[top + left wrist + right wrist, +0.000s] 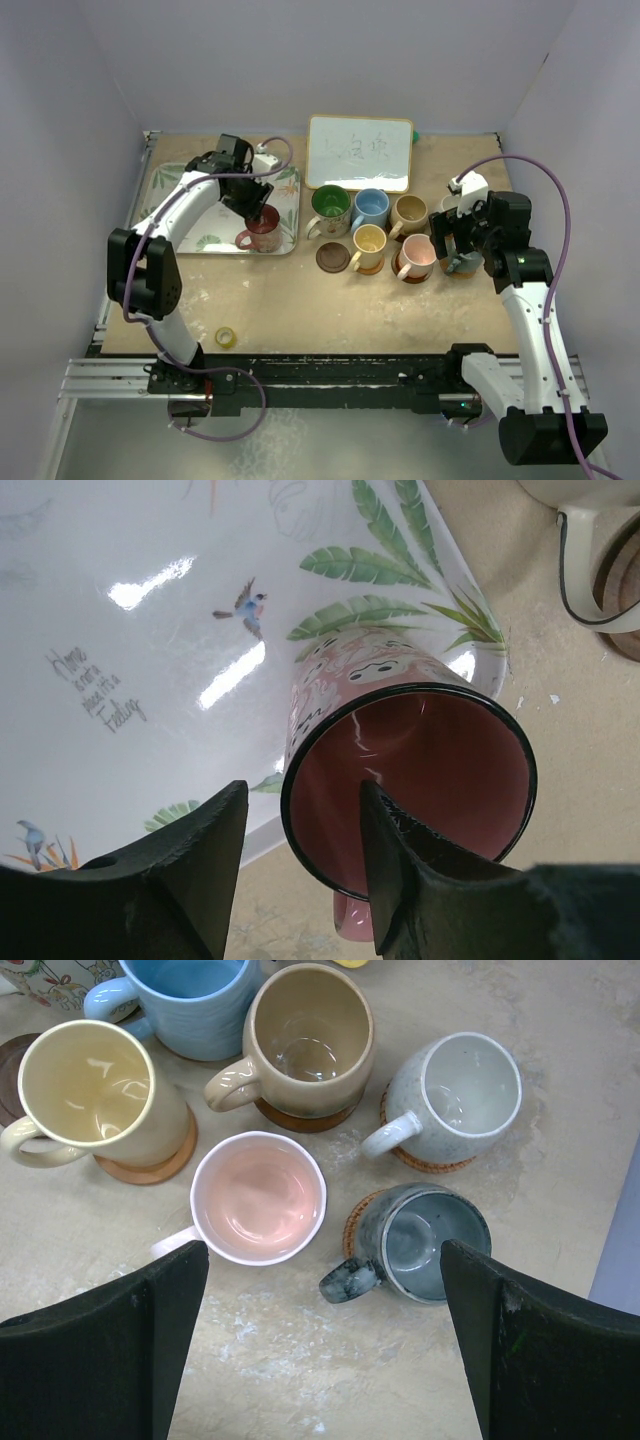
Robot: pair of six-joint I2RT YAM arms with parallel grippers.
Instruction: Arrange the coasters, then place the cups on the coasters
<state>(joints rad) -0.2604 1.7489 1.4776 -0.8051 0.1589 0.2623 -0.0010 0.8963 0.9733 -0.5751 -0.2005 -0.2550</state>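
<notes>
A red cup (263,228) (410,770) stands at the near right edge of the leaf-patterned tray (180,190). My left gripper (250,200) (302,795) is open and straddles its rim, one finger inside and the other outside with a gap to the wall. A bare dark coaster (333,257) lies beside the yellow cup (369,240). The green-lined (331,205), blue (372,205), tan (409,210), pink (416,255) and white (460,1085) cups stand grouped at mid-table. My right gripper (462,245) (322,1250) hangs open above the table between the pink cup (258,1198) and the grey cup (430,1240), which sits on a woven coaster (358,1220).
A whiteboard (360,152) lies behind the cups. A small yellow tape roll (226,337) sits near the table's front left. Walls close in the table at the back and both sides.
</notes>
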